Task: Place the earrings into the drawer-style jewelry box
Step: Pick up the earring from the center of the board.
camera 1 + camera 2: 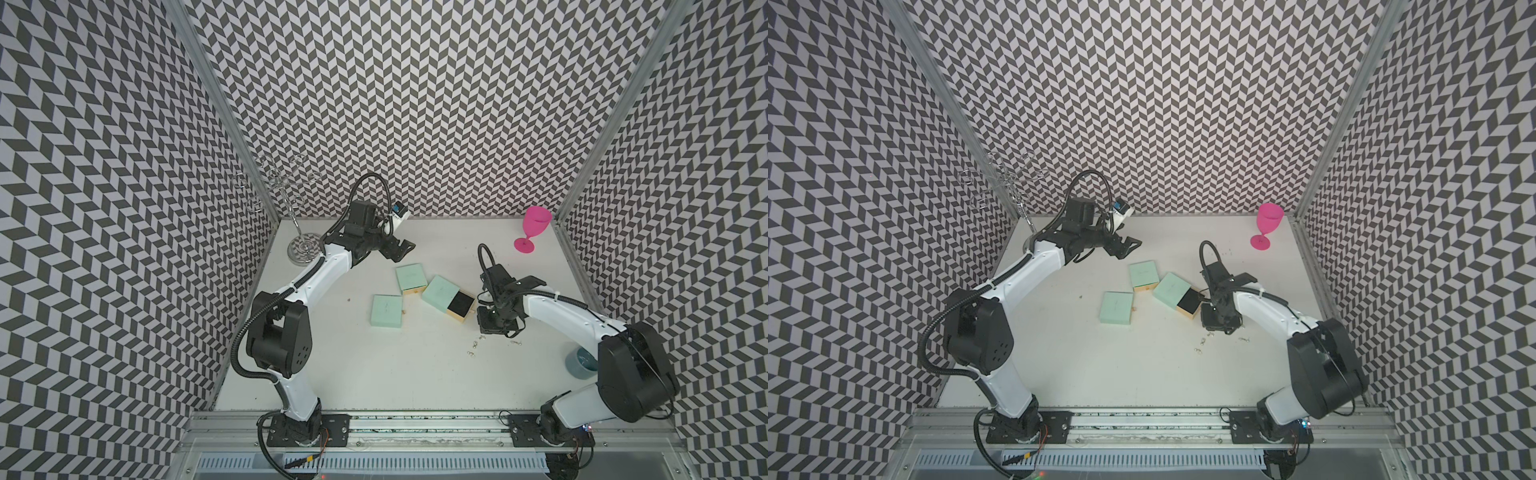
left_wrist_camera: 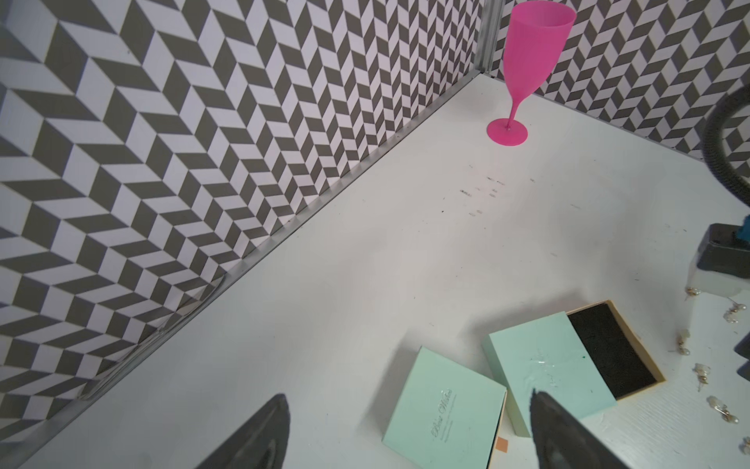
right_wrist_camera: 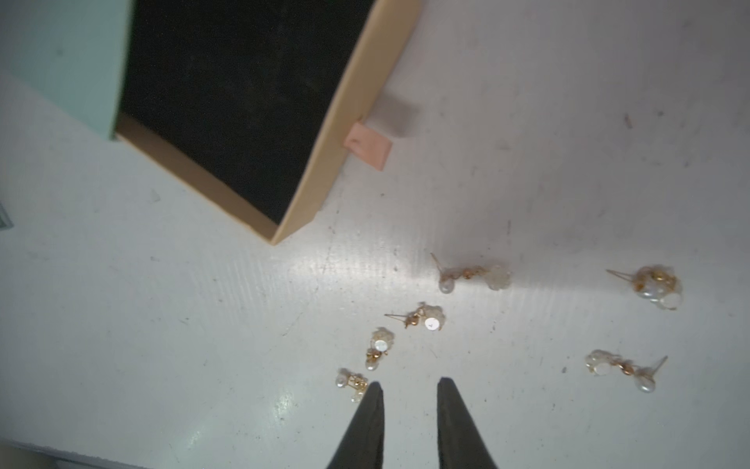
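Lying loose on the white bench (image 1: pixel 374 374), right of centre and closer to its right edge than its left: the earrings (image 3: pixel 426 318). Six are counted in the right wrist view, small gold-and-pearl pieces with thin posts, scattered apart from one another and all on the bare surface outside the box. Just beside them stands the jewelry box (image 1: pixel 440 291), a mint-green sleeve set at a slant. Its tan drawer (image 3: pixel 243 101) stands partway out with the black lining exposed, and a pink pull tab on the drawer front faces the earrings. Two more mint-green boxes (image 1: pixel 411 278) lie near the bench centre, one touching or nearly touching the jewelry box's sleeve, the second (image 1: pixel 387 311) apart on the side of the left edge. The right gripper (image 3: pixel 410 383) points down at the bench among the earrings. Its jaws are narrowly parted with nothing between them, and one earring lies just beside the outer face of one finger; contact cannot be told. The left gripper (image 2: pixel 408 398) is raised toward the far edge, above and beyond the boxes, jaws spread wide and empty. A pink goblet (image 1: pixel 534 226) stands upright in the far right corner. A chrome wire stand (image 1: pixel 305 249) occupies the far left corner. A bluish cup (image 1: pixel 582 361) sits at the right edge, partly hidden by the right arm.
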Robot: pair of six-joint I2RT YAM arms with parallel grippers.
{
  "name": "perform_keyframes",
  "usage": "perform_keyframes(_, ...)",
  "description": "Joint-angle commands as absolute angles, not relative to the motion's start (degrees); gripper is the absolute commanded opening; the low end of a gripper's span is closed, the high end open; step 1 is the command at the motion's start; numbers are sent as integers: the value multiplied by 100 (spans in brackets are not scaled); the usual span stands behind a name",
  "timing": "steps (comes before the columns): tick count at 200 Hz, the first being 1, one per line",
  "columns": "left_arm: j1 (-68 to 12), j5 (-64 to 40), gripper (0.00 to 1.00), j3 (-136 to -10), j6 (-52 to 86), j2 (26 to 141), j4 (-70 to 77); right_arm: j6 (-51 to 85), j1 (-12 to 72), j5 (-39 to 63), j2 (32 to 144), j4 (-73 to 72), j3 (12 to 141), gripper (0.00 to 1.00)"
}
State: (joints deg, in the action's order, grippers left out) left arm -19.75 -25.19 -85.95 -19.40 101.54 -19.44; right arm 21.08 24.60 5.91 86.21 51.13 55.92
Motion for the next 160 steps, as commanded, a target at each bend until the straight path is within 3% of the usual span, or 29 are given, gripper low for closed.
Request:
perform_keyframes(1, -1894, -2586, 93, -8436, -1922, 9778, -1802, 2188, 2685, 528, 8653, 5119, 5719, 23)
perform_keyframes(66, -1542, -2479, 93, -8061, -1678, 9494, -1831, 2413, 3961, 545, 8680, 5136, 5356, 24)
perform_keyframes(130, -1025, -2631, 93, -8028, -1486, 9391, -1874, 2962, 4286, -308, 8641, 5283, 5231, 24)
perform_keyframes(160, -1011, -2603, 93, -7887, -1534, 9260, -1885, 2990, 4302, -156, 8753, 5115, 5013, 24)
